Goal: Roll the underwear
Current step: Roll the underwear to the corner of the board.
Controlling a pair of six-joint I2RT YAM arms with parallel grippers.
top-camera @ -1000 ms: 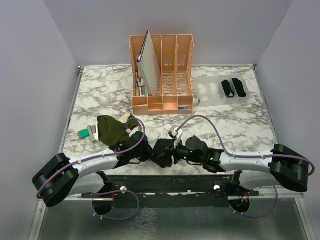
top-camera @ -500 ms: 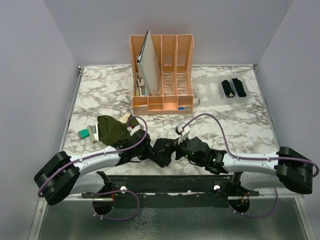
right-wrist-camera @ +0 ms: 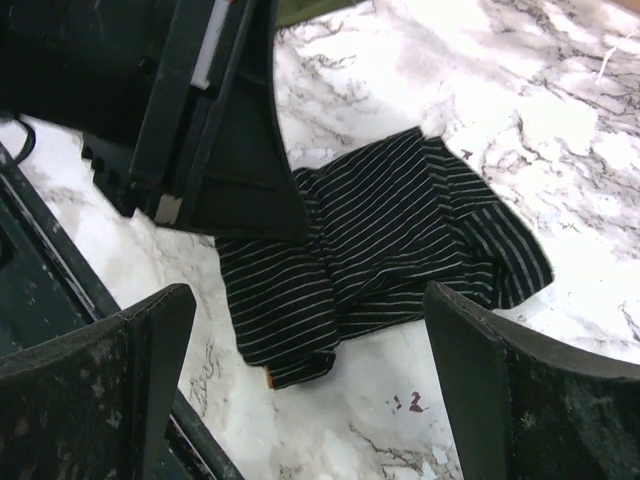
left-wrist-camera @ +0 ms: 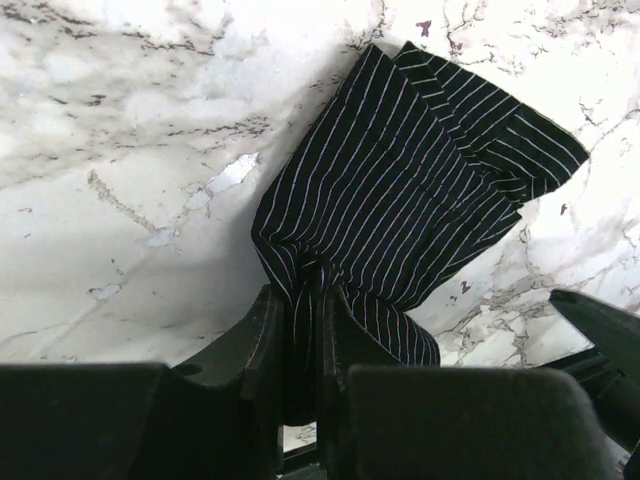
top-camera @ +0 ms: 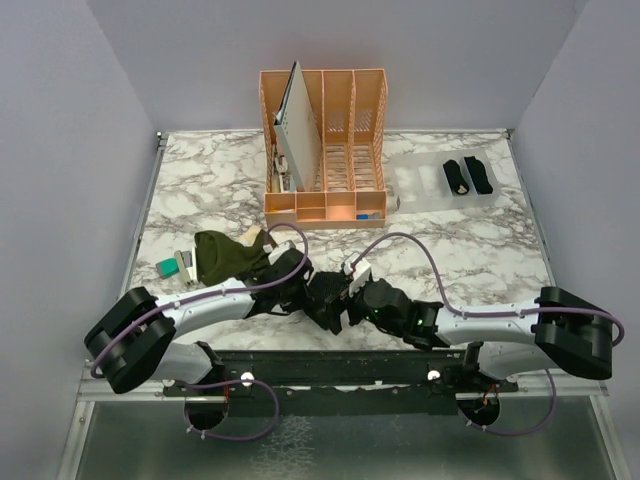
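At the near middle of the counter (top-camera: 470,255), between the two arms, the striped brief (left-wrist-camera: 400,190) is seen lying crumpled and unrolled. Black cloth with fine pale stripes is shown, spread in loose folds, with a folded band along one edge. One bunched fold is pinched between the fingers of the left end effector (left-wrist-camera: 305,345). They are drawn narrow around the cloth, and the fabric is gathered into a tight pleat where it is held.

In the right wrist view, the right end effector (right-wrist-camera: 308,300) is spread wide over the same brief, a finger to either side and nothing clasped. Whether its tips touch the cloth cannot be told. The dark body of the left end effector is seen just beside it, resting against the brief's edge.

Over on the left side of the counter, the olive-green brief (top-camera: 222,258) is found in a loose heap, unrolled, its cream waistband showing at the far right edge. A small teal block (top-camera: 167,267) is set just beside it.

Far right, two rolled black bundles (top-camera: 467,176) are laid side by side on a clear tray (top-camera: 420,185), well apart from both arms. An orange file rack (top-camera: 340,150) is stood at the far middle.
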